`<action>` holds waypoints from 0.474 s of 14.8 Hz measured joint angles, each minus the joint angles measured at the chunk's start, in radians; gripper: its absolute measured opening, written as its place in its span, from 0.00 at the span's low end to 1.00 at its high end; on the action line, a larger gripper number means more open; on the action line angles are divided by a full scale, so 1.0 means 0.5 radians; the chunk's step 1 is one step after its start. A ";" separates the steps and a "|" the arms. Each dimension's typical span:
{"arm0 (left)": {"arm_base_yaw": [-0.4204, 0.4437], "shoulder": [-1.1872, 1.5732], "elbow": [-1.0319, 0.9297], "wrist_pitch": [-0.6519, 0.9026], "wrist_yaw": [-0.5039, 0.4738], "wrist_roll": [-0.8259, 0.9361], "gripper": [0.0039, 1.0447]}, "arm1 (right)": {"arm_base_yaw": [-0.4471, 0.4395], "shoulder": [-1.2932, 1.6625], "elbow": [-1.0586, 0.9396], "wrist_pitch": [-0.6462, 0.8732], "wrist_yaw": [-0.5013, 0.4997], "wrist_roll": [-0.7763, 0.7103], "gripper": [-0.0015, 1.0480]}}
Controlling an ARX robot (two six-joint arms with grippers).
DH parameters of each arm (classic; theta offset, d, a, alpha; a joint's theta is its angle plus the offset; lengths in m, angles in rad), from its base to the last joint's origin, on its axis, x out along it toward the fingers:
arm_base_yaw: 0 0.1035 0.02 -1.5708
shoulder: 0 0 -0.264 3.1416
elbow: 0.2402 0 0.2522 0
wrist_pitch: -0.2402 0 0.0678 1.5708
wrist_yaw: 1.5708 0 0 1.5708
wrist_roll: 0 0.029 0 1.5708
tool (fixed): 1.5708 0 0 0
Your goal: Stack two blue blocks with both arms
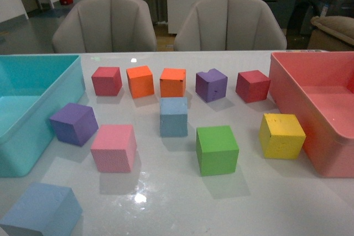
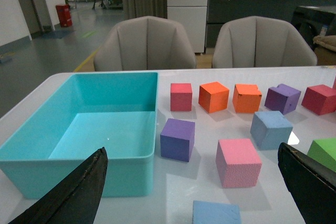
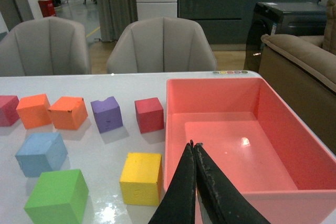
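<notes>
One blue block stands in the middle of the white table; it also shows in the left wrist view and the right wrist view. The other blue block lies at the front left corner, and its top shows in the left wrist view. Neither arm appears in the front view. My left gripper is open and empty, on the near side of the near blue block. My right gripper is shut and empty, in front of the near wall of the pink bin.
A turquoise bin stands at the left, the pink bin at the right. Red, orange, purple, pink, green and yellow cubes are spread around the blue blocks. Two grey chairs stand behind the table.
</notes>
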 joint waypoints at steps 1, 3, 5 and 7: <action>0.000 0.000 0.000 0.000 0.000 0.000 0.94 | -0.026 -0.088 -0.036 -0.041 -0.024 0.000 0.02; 0.000 0.000 0.000 0.000 0.000 0.000 0.94 | -0.075 -0.283 -0.108 -0.166 -0.073 0.001 0.02; 0.000 0.000 0.000 0.000 0.002 0.000 0.94 | -0.204 -0.311 -0.187 -0.072 -0.229 -0.001 0.02; 0.000 0.000 0.000 0.001 -0.001 0.000 0.94 | -0.249 -0.340 -0.214 -0.131 -0.237 0.000 0.02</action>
